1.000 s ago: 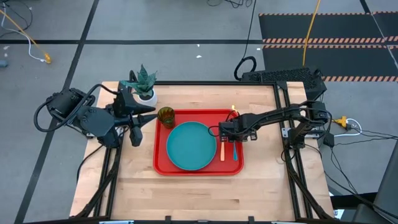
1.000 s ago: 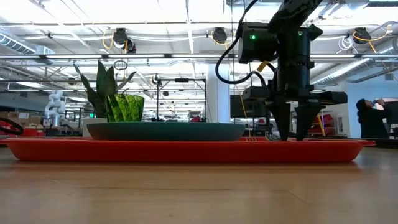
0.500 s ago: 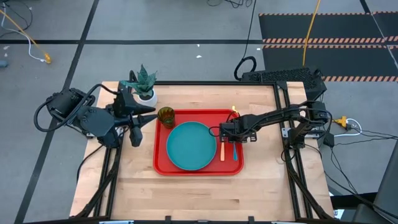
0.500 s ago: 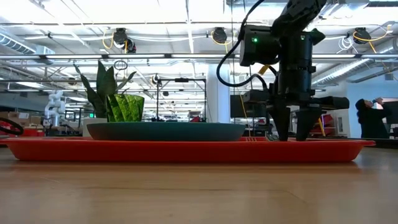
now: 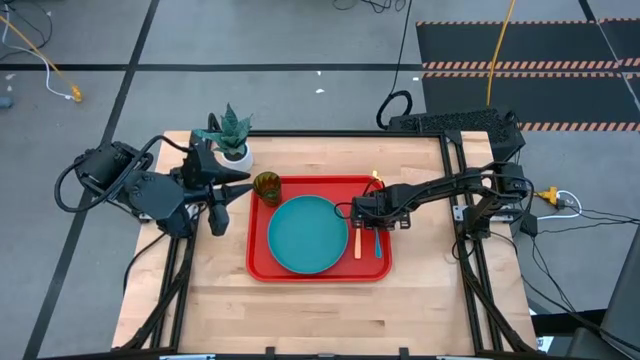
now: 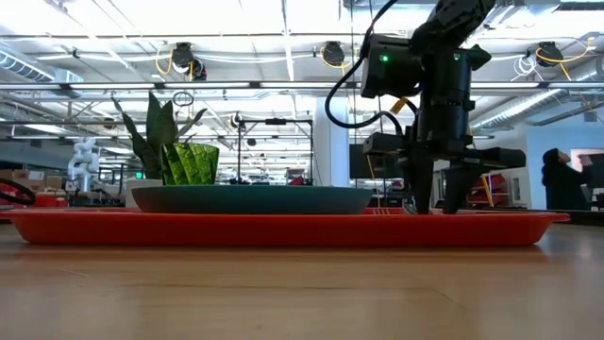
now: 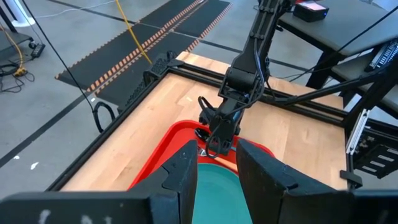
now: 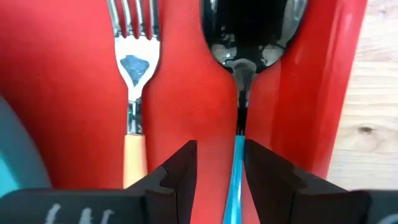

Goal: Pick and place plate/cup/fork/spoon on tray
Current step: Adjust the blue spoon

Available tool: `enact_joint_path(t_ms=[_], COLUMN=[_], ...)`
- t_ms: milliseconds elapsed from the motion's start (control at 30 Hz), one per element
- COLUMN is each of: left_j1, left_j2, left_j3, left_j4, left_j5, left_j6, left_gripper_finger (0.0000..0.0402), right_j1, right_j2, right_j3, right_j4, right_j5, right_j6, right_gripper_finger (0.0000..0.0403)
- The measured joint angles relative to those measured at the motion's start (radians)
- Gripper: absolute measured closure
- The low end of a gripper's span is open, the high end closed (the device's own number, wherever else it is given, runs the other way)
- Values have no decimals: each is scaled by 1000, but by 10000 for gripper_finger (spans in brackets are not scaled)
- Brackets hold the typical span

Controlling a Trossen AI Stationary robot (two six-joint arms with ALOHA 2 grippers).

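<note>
The red tray point(image 5: 262, 265) lies mid-table. On it rest the teal plate point(image 5: 308, 234), the olive-green cup point(image 5: 267, 186) upright at its far left corner, and, side by side along its right rim, the orange-handled fork point(image 8: 134, 68) and the blue-handled spoon point(image 8: 252, 25). My right gripper point(image 8: 219, 168) is open, pointing down just above the tray point(image 6: 434, 210). Its fingers stand on either side of the spoon's blue handle point(image 8: 238, 155) without touching it. My left gripper point(image 5: 218, 208) waits open, left of the tray.
A white pot with a green plant point(image 5: 232, 140) stands at the table's far left, behind the cup. Bare wood point(image 5: 320, 310) lies between the tray and the near edge. A person point(image 6: 566, 179) stands far off in the room behind.
My right gripper has shifted a little toward the table's left above the tray's right side. The fork, spoon, plate and cup have stayed in place.
</note>
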Motion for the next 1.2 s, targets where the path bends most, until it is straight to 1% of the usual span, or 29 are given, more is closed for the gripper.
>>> enact_joint_path(t_ms=[233, 433, 700, 900, 1033, 1200], left_j1=[0, 0, 0, 0, 0, 0], left_j2=[0, 0, 0, 0, 0, 0], left_j3=[0, 0, 0, 0, 0, 0], left_j4=[-3, -4, -3, -4, -3, -3], left_j5=[0, 0, 0, 0, 0, 0], left_j6=[0, 0, -3, -9, -9, -9], left_gripper_finger=[289, 289, 289, 289, 289, 289], right_j1=[0, 0, -1, -2, -1, 0], right_j2=[0, 0, 0, 0, 0, 0], right_j3=[0, 0, 0, 0, 0, 0], right_j4=[37, 17, -17, -16, -13, 0], right_j5=[-1, 1, 35, 55, 56, 55], right_j6=[0, -1, -52, -56, -60, -60], right_gripper_finger=[280, 280, 280, 280, 293, 324])
